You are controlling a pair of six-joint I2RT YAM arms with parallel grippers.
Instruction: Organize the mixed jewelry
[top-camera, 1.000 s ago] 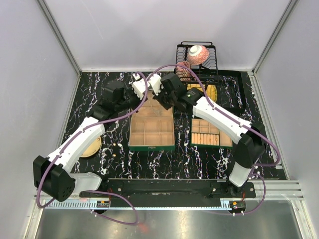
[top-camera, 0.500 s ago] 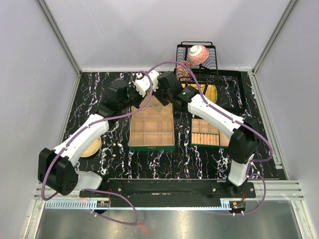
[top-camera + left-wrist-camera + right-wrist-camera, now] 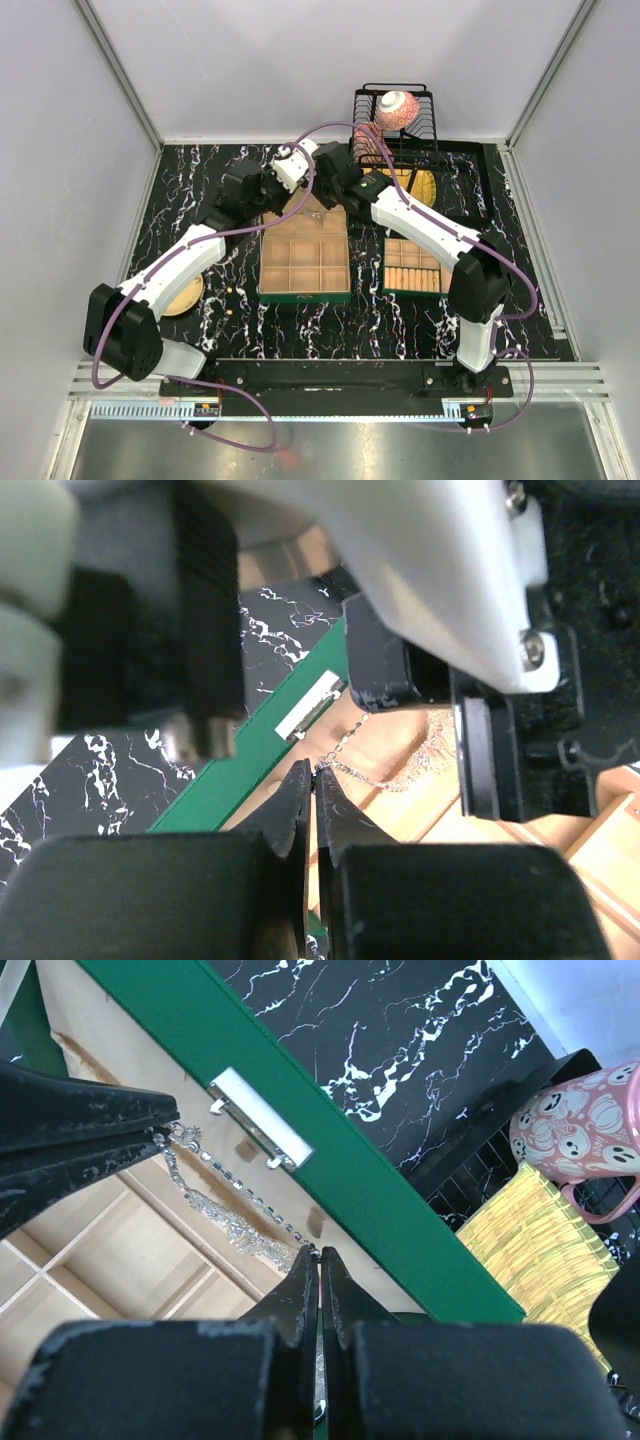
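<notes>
Jaws of the left gripper (image 3: 312, 792) are pressed together on one end of a thin silvery chain (image 3: 226, 1216), and the jaws of the right gripper (image 3: 319, 1264) are likewise pinched shut on its other end, so the chain hangs between the two sets of tips. It sags in the middle, where some links bunch into a small tangle, and it is held in the air above the far part of the left green box (image 3: 305, 296), over that box's beige compartments. Just beyond the chain in the right wrist view runs a green wall of the box carrying a small silvery clasp (image 3: 253, 1118). The two grippers meet tip to tip at the far middle of the black marbled table (image 3: 330, 328), the left arm reaching in from the left and the right arm from the right. A second green box (image 3: 425, 293) with ridged beige lining sits just right of the first. A round gold plate (image 3: 186, 297) lies near the left, partly under the left arm. At the far right stands a black wire rack (image 3: 428, 128) with a pink bowl (image 3: 397, 108) on top; beside it are a pink patterned mug (image 3: 580, 1148) and a yellow woven mat (image 3: 540, 1252).
</notes>
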